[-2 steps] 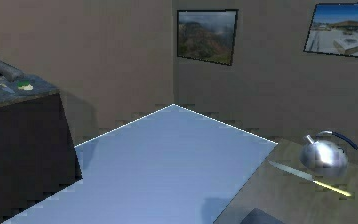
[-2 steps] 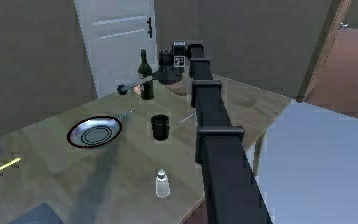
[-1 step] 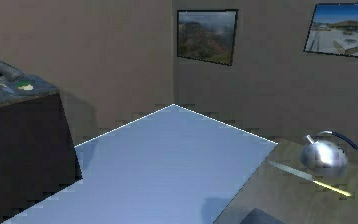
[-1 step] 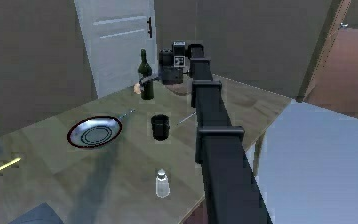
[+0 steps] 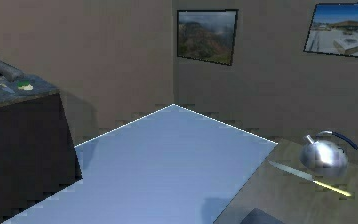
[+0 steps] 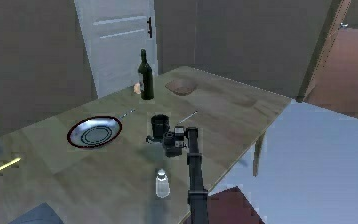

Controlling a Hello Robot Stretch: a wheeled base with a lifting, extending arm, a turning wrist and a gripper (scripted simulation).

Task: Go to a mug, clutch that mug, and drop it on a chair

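Dark mug [image 6: 159, 124] stands on the table [image 6: 237, 110] right at the gripper [image 6: 171, 139]'s far end, just up-left of it. Can't tell whether the gripper holds anything. Bottle [image 6: 144, 74] farther out beyond.

I have the arm [image 6: 195, 175] reaching out from the near edge of the table [image 6: 237, 112], level above its top. The gripper [image 6: 167, 141] is over the table's middle, fingers along its length. Cannot tell whether it holds anything.

Brown walls [image 5: 117, 50], blue floor [image 5: 167, 150], white door [image 6: 117, 40], wooden table [image 6: 227, 110].
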